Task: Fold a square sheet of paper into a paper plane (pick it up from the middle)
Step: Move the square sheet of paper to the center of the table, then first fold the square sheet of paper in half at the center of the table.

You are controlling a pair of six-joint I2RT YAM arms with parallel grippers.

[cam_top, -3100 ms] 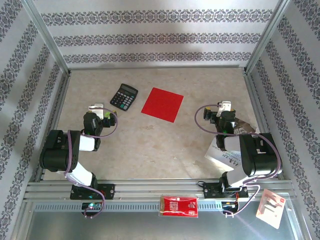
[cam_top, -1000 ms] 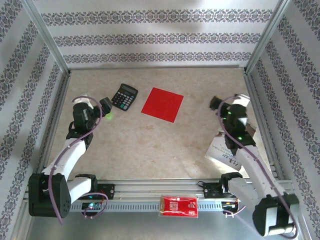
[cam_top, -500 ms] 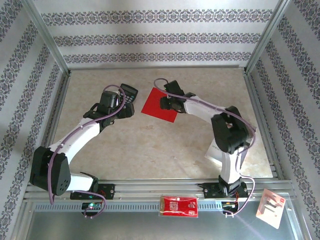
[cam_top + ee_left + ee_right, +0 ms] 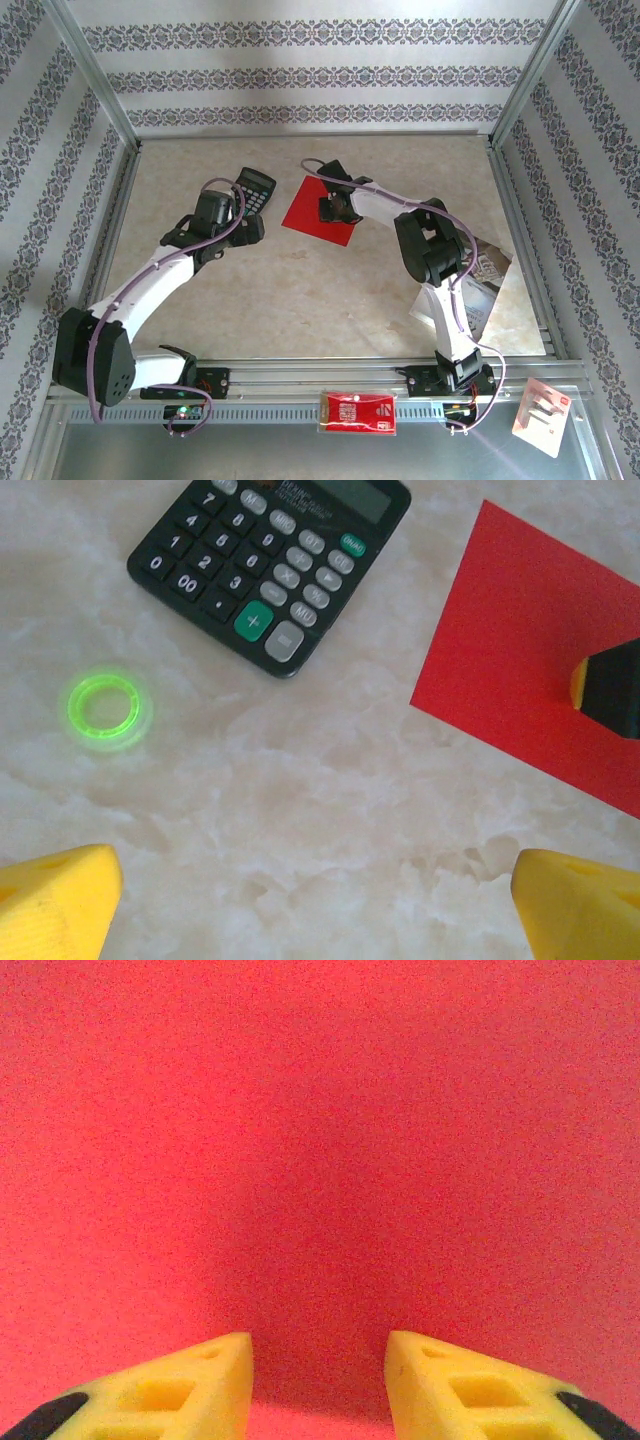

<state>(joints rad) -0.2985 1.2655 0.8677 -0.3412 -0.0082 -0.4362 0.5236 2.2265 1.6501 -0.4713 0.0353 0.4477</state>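
The square sheet of paper (image 4: 305,218) is bright red and lies flat on the marble table top, right of the black calculator (image 4: 256,189). My right gripper (image 4: 332,207) hovers low over the sheet's middle. In the right wrist view its yellow fingers (image 4: 200,1385) stand open (image 4: 318,1355) with red paper (image 4: 320,1140) between and beyond them. My left gripper (image 4: 247,228) is open (image 4: 315,875) over bare table, just short of the calculator (image 4: 270,560) and left of the sheet (image 4: 520,670). The paper plane is out of view.
A grey printed booklet (image 4: 478,278) lies under the right arm's elbow. A red-and-white packet (image 4: 358,411) and a white card (image 4: 541,415) sit on the front rail. A green ring of light (image 4: 105,710) glows on the table. Patterned walls enclose the table.
Both arms have unfolded from beside their bases and reached toward the table's far middle. The right gripper came over the red sheet; the left rose higher over the table.
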